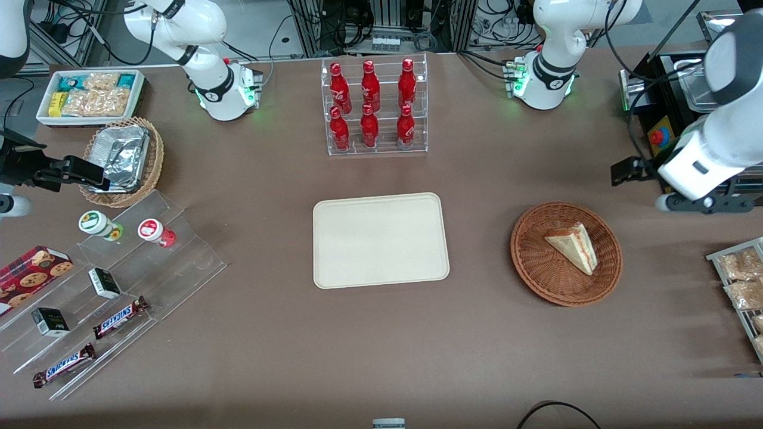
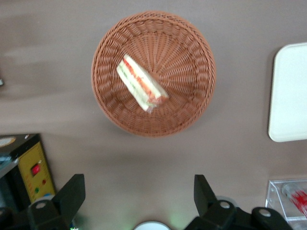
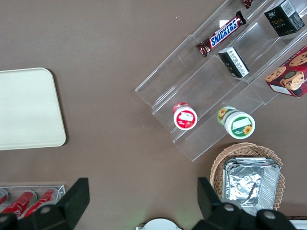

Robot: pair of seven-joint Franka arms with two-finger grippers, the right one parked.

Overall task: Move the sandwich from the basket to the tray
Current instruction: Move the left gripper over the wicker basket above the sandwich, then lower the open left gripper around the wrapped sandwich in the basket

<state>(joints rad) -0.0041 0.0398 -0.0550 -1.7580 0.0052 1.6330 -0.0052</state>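
A: Sandwich (image 1: 573,245) first. Where does it lie?

B: In the basket (image 1: 536,262), flat on the weave, with its red and green filling edge showing in the wrist view. Nothing touches it.

A: And the end effector (image 2: 139,196)?

B: Up in the air, apart from the basket and a little farther from the front camera than it, toward the working arm's end of the worktop (image 1: 477,333). Its two fingers (image 2: 72,191) stand wide apart, released, with nothing between them. The wrist camera looks down past them onto the sandwich and the basket rim.

A: Where is the tray (image 1: 380,240)?

B: Near the middle of the worktop, beside the basket on the parked arm's side, with a strip of bare brown surface between the two. It is flat and nothing lies on it.

A: What else stands around?

B: A clear rack (image 1: 376,107) holding six red bottles, farther from the front camera than the tray. Toward the parked arm's end there is a clear stepped shelf (image 1: 119,286) with two Snickers bars (image 1: 120,317), small dark boxes and two round tubs, plus a tan basket holding foil containers (image 1: 122,156) and a white bin (image 1: 89,95) of snack packets. Bagged pale snacks (image 1: 742,280) sit at the working arm's end, nearer the camera than the arm.
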